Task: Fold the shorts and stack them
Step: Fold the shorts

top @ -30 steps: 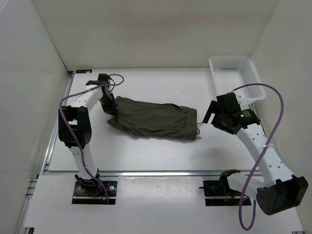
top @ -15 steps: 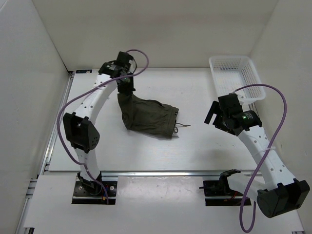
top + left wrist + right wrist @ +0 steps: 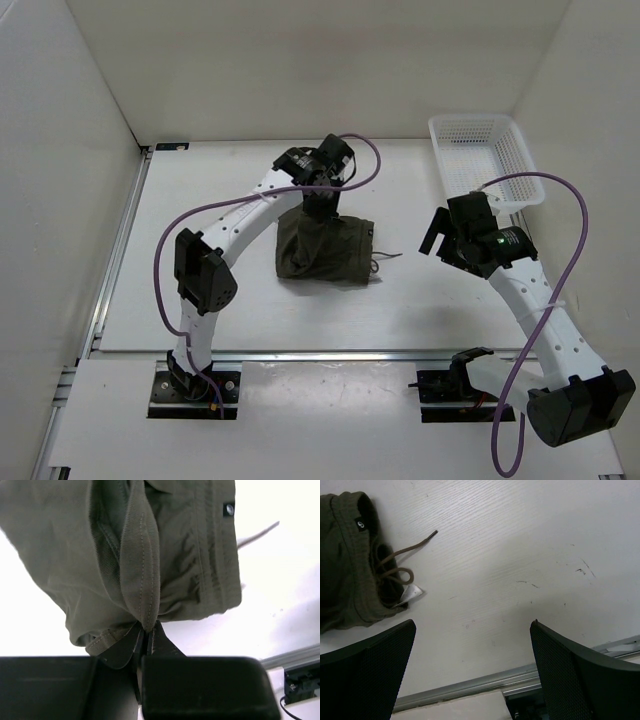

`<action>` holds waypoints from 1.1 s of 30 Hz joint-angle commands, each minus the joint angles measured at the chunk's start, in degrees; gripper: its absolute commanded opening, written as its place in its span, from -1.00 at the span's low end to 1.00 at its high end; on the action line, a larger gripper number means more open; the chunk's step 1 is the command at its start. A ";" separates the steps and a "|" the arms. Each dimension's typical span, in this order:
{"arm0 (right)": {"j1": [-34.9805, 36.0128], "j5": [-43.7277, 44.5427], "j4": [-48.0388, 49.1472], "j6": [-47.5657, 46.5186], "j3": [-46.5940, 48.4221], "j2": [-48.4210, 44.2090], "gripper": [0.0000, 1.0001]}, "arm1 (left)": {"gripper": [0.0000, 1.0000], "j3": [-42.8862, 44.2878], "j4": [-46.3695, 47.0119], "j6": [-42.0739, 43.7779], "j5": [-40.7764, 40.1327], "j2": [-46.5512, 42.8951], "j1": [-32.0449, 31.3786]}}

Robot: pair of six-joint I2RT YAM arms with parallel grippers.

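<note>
The dark olive-green shorts (image 3: 322,252) lie at the table's middle, doubled over into a short bundle. My left gripper (image 3: 320,200) is shut on a hem of the shorts (image 3: 145,580) and holds that edge lifted over the rest of the fabric. The drawstring (image 3: 385,259) trails out to the right of the waistband; it also shows in the right wrist view (image 3: 402,555). My right gripper (image 3: 432,240) is open and empty, hovering to the right of the shorts; its fingers (image 3: 365,675) frame bare table.
A white mesh basket (image 3: 485,160) stands at the back right corner. White walls close in the table on the left, back and right. A metal rail (image 3: 330,353) runs along the near edge.
My left gripper has carried the held edge of the shorts from the far left across to the right, folding the shorts over themselves. The right arm has barely moved.
</note>
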 commanded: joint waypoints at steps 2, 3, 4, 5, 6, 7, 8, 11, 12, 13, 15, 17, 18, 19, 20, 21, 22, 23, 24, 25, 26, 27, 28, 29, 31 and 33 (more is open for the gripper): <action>0.07 0.45 -1.22 -0.53 0.89 -0.26 1.00 | -0.79 0.84 0.94 -2.81 -0.99 -0.08 -2.27; 0.07 -0.95 -0.35 -2.09 0.89 -0.26 1.00 | -0.79 0.32 0.94 -3.34 -0.99 -0.08 -2.27; 0.07 -2.70 0.35 -2.89 0.89 0.35 1.00 | -0.79 0.32 0.94 -3.34 -0.99 -0.08 -2.27; 0.07 -5.07 1.58 -3.86 0.89 0.88 1.00 | -0.79 0.32 0.94 -3.34 -1.60 -0.08 -2.27; 0.07 -10.66 3.59 -4.91 0.11 2.97 1.00 | -0.79 -0.21 0.94 -3.34 -1.61 -0.86 -2.27; 0.07 -13.76 4.57 -5.44 0.10 4.47 1.00 | -0.79 -0.73 0.94 -3.86 -2.48 -0.87 -2.27; 0.07 -17.10 6.06 -5.45 -1.82 7.09 0.96 | -0.79 -0.74 0.94 -3.87 -2.49 -0.87 -2.27; -0.46 -28.08 16.16 -4.93 -5.43 10.89 0.86 | -0.79 -1.79 0.42 -3.87 -2.49 -1.49 -2.27; -0.46 -29.43 20.53 -4.40 -7.01 14.21 0.81 | -0.79 -1.79 0.42 -3.87 -2.49 -1.49 -2.27; -0.46 -30.66 22.49 -4.39 -7.54 16.15 0.77 | -0.79 -1.79 0.42 -3.87 -2.49 -1.49 -2.27; -0.46 -32.77 27.57 -3.78 -7.55 21.69 0.57 | -0.79 -1.79 0.42 -3.87 -2.49 -2.01 -2.27; -0.46 -36.29 30.84 -3.78 -7.55 25.99 0.51 | -0.79 -1.27 0.42 -3.87 -2.49 -2.01 -2.27; -0.46 -37.17 32.16 -3.78 -7.55 27.41 0.49 | -0.79 -1.27 0.42 -3.87 -2.49 -2.01 -2.27; -0.46 -37.96 33.74 -3.26 -6.16 28.82 0.45 | -0.79 -0.74 0.42 -3.87 -2.49 -2.01 -2.27; -0.46 -38.49 33.76 -3.25 -5.53 31.70 0.34 | -0.79 -0.74 -0.11 -3.87 -2.49 -2.01 -2.27; -0.46 -38.49 34.54 -3.25 -5.01 33.03 0.23 | -0.79 -0.22 -0.11 -3.87 -2.49 -2.01 -2.27; -0.46 -38.49 34.55 -3.25 -4.22 34.18 0.10 | -0.79 -0.21 -0.11 -3.87 -2.49 -2.01 -2.27; -0.46 -37.62 34.55 -3.25 -4.21 36.19 -0.11 | -0.79 -0.21 -0.11 -3.87 -2.49 -2.01 -2.27; -0.46 -36.74 34.55 -2.64 -3.60 37.17 -0.48 | -0.79 0.48 -0.11 -3.87 -2.49 -2.01 -2.27; -0.46 -36.13 33.94 -2.64 -3.59 37.79 -0.62 | -0.79 0.49 -0.11 -3.87 -2.49 -2.01 -2.27; -0.46 -34.90 33.94 -2.11 -3.59 38.58 -0.76 | -0.79 0.49 -0.63 -3.87 -2.49 -2.01 -2.27; -0.46 -34.19 33.33 -2.11 -3.59 38.59 -0.93 | -0.79 0.49 -0.64 -3.87 -2.49 -2.01 -2.27; -0.46 -34.19 33.32 -2.11 -3.59 38.59 -1.00 | -0.79 1.10 -0.64 -3.87 -2.49 -2.01 -2.27; -0.46 -33.32 32.71 -2.11 -3.59 38.59 -1.00 | -0.79 1.11 -0.64 -3.87 -2.49 -2.01 -2.27; 0.07 -32.00 32.71 -2.11 -4.21 38.59 -1.00 | -0.79 1.80 -0.64 -3.87 -2.49 -2.01 -2.27; 0.07 -31.29 31.91 -2.11 -4.21 38.59 -1.00 | -0.79 3.46 -0.64 -3.87 -2.49 -2.01 -1.74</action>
